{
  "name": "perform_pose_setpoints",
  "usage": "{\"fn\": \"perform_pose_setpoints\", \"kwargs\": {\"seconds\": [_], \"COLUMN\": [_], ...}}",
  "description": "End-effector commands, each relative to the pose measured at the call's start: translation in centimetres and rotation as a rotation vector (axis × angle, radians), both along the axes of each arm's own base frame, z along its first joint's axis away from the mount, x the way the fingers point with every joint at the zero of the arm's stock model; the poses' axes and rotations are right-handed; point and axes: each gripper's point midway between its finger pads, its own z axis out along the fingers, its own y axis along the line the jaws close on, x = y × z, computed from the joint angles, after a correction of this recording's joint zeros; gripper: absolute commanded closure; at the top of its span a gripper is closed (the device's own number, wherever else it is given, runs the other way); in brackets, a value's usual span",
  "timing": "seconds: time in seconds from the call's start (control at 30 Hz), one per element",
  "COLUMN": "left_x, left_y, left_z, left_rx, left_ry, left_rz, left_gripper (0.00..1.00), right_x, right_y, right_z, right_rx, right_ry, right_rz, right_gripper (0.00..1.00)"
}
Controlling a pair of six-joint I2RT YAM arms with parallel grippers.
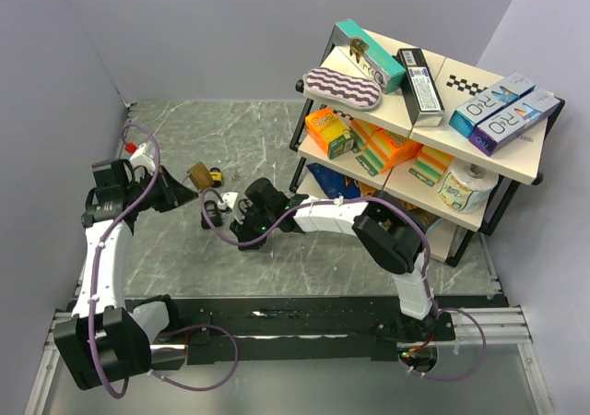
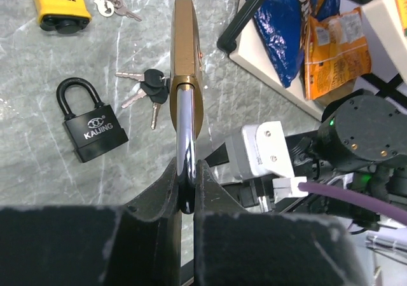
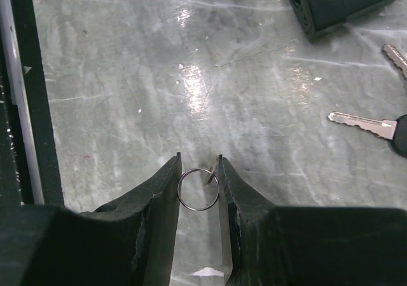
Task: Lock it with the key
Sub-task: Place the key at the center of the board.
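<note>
Left pincer [image 2: 186,190] clamped the padlock's [image 2: 186,63] shackle [image 2: 184,133]; right pincer [image 3: 198,171] pinched a ring [image 3: 198,189]. Steadying the padlock and squaring the unseen key to the keyhole seemed wise.

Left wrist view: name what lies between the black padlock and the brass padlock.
A bunch of black-headed keys lies between the black padlock and the brass padlock. The left wrist view shows this plainly.

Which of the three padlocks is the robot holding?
The brass padlock: its shiny shackle is pinched between the left arm's fingers. The black padlock and the yellow padlock lie loose on the table.
</note>
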Motion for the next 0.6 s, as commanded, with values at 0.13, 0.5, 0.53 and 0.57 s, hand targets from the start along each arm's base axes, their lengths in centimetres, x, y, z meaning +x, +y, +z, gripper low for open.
{"fn": "perform_pose_setpoints", "kwargs": {"seconds": [0.13,0.5,0.53,0.57], "left_x": [0.2,-1.9,-2.7,-3.1], "left_y": [0.2,1.3,1.3,1.1], "left_z": [1.5,-0.1,-0.5,-0.4], "left_rx": [0.11,0.35,0.37,0.371], "left_ry": [-0.143,-0.146,-0.14,-0.151], "left_rz": [-0.111,-0.369,-0.416,-0.442], "left_gripper": [0.99,0.99,0.99,0.99], "right_x": [0.4,1.9,1.6,1.3], "right_y": [0.0,-0.3,-0.2,-0.3], "right_z": [-0.3,2.5,3.7,4.2], "right_rx": [-0.001,0.024,0.053,0.065], "right_ry": [-0.014,-0.118,-0.12,-0.12], "right_rz": [-0.016,-0.014,0.007,0.018], "right_gripper": [0.65,0.27,0.25,0.24]}}
